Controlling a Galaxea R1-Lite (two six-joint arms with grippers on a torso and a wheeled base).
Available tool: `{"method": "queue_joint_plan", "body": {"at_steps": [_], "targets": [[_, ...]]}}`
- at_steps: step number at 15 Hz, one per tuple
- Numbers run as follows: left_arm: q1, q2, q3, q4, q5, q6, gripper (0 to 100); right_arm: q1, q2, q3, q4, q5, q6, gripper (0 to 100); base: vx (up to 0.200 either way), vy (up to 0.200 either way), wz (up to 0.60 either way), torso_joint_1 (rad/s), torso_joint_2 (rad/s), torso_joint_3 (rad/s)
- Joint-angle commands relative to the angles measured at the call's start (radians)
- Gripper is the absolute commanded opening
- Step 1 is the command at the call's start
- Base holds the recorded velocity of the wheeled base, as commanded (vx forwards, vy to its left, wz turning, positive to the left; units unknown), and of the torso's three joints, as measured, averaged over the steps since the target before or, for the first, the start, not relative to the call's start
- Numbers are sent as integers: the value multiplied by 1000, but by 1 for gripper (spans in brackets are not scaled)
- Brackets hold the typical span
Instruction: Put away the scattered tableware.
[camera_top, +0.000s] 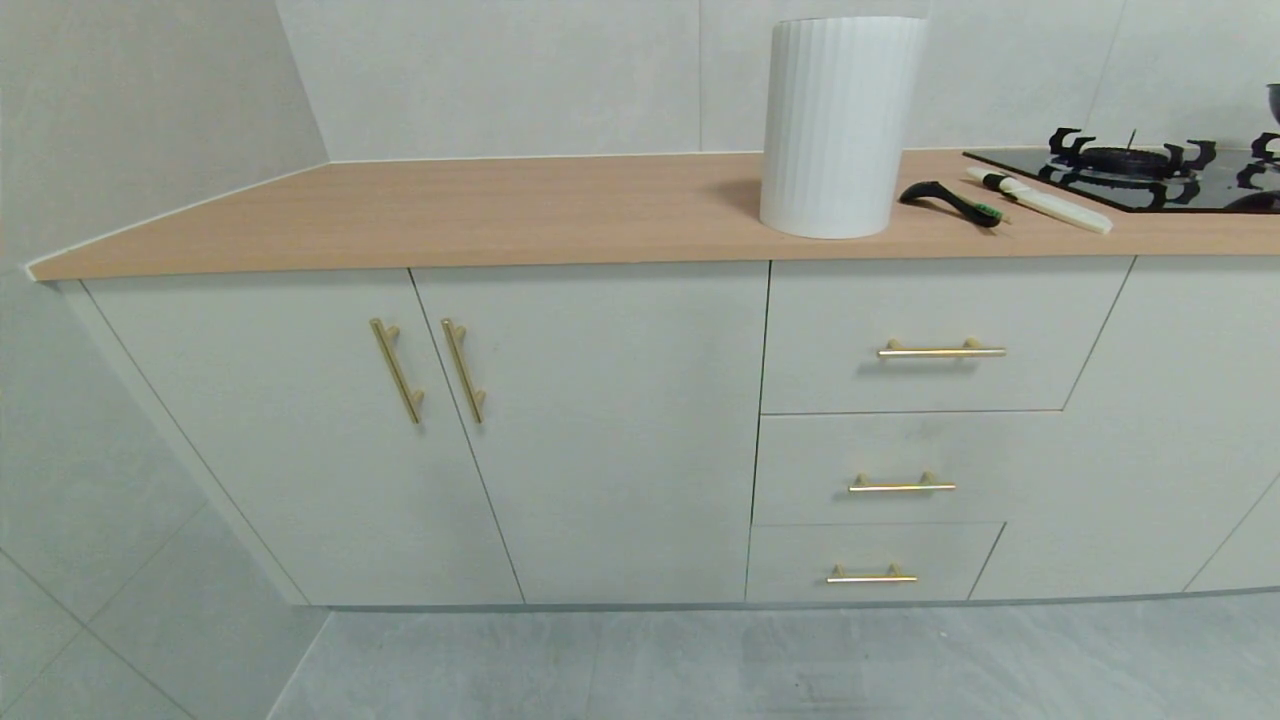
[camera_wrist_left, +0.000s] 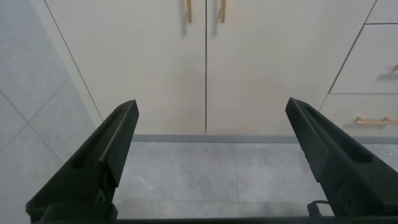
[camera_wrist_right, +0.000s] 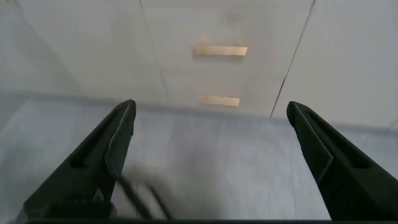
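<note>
Left gripper (camera_wrist_left: 210, 104) and right gripper (camera_wrist_right: 210, 105) spread wide, empty; white canister (camera_top: 838, 125) hides its contents.

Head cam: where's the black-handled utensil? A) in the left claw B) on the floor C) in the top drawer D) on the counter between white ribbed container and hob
D: the black-handled utensil lies on the counter, between the white ribbed container and the hob.
</note>
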Motion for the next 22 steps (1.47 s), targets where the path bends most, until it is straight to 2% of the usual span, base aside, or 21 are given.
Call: {"method": "queue_joint_plan", "body": {"at_steps": [1,5,12,18,21,22], "targets": [[0,0,0,0,1,0,100,15,415,-105,-2,11,-19,100,0,0,0,0,0,0],[0,0,0,0,1,0,100,65,803,-248,-64,9,-27,100,0,0,0,0,0,0],[0,0,0,0,1,0,100,70,1349,-377,-459,-40,-28,100,0,0,0,0,0,0],[0,0,0,0,1,0,100,70,1667,-659,-548,-54,-27,100,0,0,0,0,0,0],[0,0,0,0,1,0,100,81,1800,-787,-562,-124,-25,100,0,0,0,0,0,0],[0,0,0,0,1,0,100,81,1808,-790,-564,-131,-25,100,0,0,0,0,0,0]]}}
